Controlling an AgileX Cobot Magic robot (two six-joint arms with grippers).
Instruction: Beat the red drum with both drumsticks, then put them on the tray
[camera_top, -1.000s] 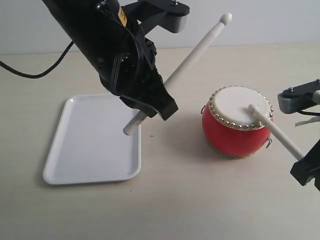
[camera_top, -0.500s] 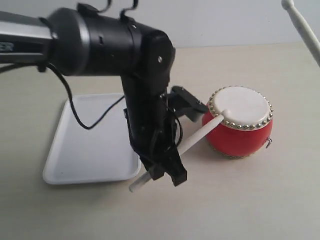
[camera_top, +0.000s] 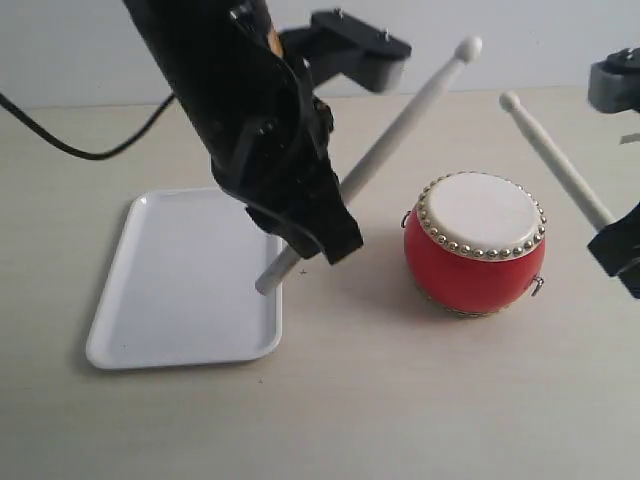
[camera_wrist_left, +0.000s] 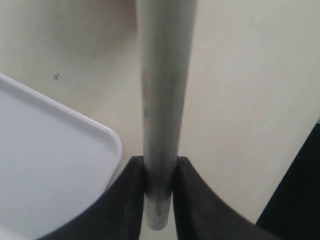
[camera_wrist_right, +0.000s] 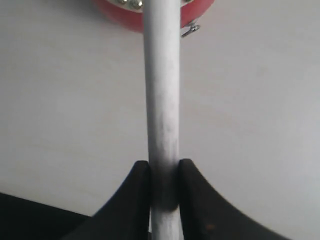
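Observation:
The red drum stands right of centre, its cream skin bare. My left gripper is shut on one drumstick, which slants up over the table with its tip high above the drum. Its butt end hangs by the tray's right rim. My right gripper is shut on the other drumstick, tip raised above the drum's right side. The left wrist view shows the fingers clamping the stick beside the tray corner. In the right wrist view the stick points at the drum.
A black cable trails over the table behind the left arm. The right arm's wrist block hangs at the right edge. A small metal ring sticks out from the drum's right side.
The left stick, resting on the drum's rim half a second ago, has swung up off it. The right stick has come down from high at the frame's top to just above the drum.

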